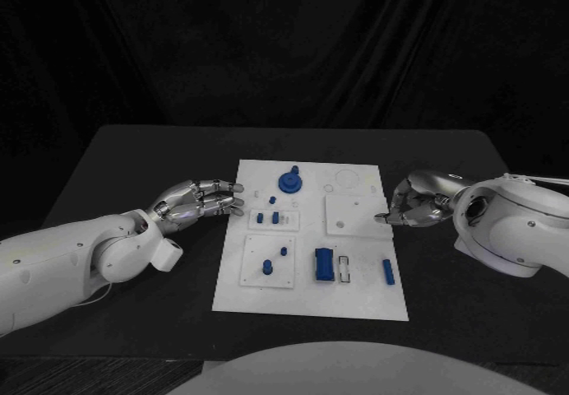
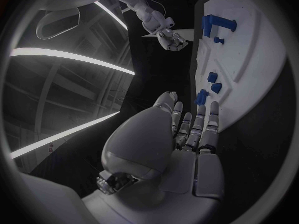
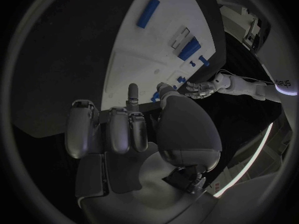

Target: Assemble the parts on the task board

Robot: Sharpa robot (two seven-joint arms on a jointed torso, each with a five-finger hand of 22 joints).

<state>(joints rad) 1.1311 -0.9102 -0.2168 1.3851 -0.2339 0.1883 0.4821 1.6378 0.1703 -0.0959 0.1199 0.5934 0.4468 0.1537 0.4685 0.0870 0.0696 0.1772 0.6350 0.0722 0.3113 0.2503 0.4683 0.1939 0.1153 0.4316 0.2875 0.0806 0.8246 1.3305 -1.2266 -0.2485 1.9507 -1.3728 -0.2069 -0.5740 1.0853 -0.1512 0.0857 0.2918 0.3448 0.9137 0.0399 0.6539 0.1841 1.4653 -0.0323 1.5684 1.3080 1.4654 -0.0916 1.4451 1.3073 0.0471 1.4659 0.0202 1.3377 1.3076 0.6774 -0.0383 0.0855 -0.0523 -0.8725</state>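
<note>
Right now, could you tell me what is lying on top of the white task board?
On the task board lie small blue parts: a round knobbed piece at the far end, a wide block and a slim bar nearer. Neither hand covers it; its underside is hidden.

Head camera looks down; wrist cameras share the task board (image 1: 311,239).

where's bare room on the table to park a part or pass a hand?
Bare black table beyond the left hand and right hand, and along both near corners. Crowded: task board middle, where the blue parts cluster between the hands.
</note>
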